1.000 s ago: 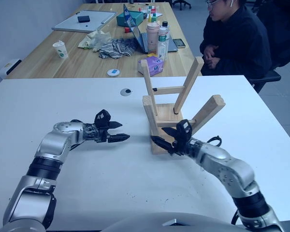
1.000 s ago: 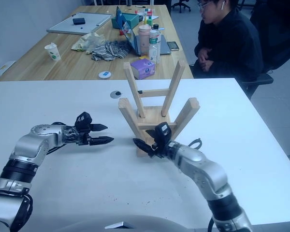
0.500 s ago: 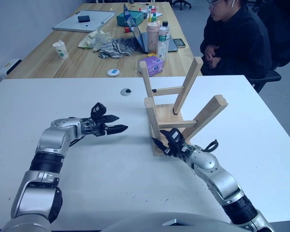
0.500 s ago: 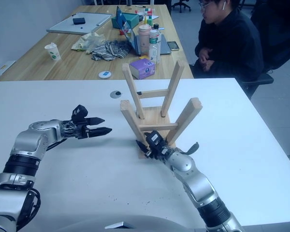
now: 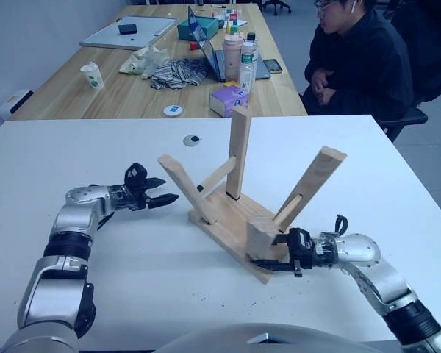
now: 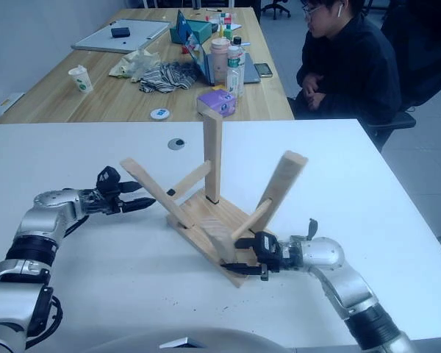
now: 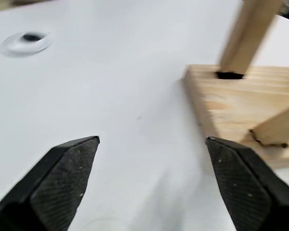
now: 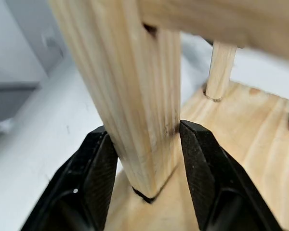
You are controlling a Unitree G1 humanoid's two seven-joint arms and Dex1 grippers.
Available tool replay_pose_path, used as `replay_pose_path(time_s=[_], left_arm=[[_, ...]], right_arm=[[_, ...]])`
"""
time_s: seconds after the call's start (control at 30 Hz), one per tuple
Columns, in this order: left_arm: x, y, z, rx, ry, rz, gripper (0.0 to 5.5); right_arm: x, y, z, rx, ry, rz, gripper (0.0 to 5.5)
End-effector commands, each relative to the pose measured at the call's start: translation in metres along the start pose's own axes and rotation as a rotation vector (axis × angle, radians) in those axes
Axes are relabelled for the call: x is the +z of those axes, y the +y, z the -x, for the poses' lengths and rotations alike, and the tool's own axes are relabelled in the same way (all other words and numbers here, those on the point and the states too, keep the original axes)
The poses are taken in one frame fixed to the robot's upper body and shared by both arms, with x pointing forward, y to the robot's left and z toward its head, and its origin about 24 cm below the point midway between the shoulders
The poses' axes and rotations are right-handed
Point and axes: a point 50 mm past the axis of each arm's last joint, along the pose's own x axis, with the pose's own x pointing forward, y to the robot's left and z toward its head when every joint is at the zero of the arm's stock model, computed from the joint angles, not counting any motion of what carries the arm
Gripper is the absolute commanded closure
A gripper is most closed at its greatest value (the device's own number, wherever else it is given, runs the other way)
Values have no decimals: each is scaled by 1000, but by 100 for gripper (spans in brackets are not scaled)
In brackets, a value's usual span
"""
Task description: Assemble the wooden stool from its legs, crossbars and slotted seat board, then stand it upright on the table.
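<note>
The wooden stool lies upside down on the white table (image 5: 132, 287), its slotted seat board (image 5: 231, 220) underneath and the legs pointing up and outward. One leg (image 5: 239, 151) stands nearly vertical, and a crossbar (image 5: 217, 176) joins it to the left leg (image 5: 178, 180). My right gripper (image 5: 268, 250) is shut on the short near leg (image 8: 135, 96) just where it enters the board. My left gripper (image 5: 169, 190) is open beside the left leg, a little apart from it. Its fingertips (image 7: 82, 154) frame bare table next to the board's corner (image 7: 241, 106).
A small round disc (image 5: 192, 140) lies on the white table behind the stool. Beyond is a wooden table (image 5: 73, 88) with a cup, cloth, bottles and a purple box (image 5: 228, 99). A person sits at the back right, touching nothing.
The stool has swung round and its seat board has come down toward the front. My right gripper moved right and closed on a near leg. My left gripper drew back to the left.
</note>
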Motion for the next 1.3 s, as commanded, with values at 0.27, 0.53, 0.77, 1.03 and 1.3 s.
replay_pose_path(time_s=[0.27,0.53,0.77,1.03,1.3], left_arm=[[16,-14,-38,-143,-170,-201,140],[10,-25,-56,-241,-231,-126,184],[9,-35,-64,-323,-222,-92,300],[15,-48,-81,-361,-239,-113,393],[20,-54,-71,-426,-238,-33,402]], right_arm=[[-20,-41,33,-230,72,-15,291],[-12,-43,30,-270,-25,-162,315],[-14,-38,29,-258,-25,-208,439],[-14,-40,27,-257,-24,-215,441],[0,-51,36,-291,-139,-464,440]])
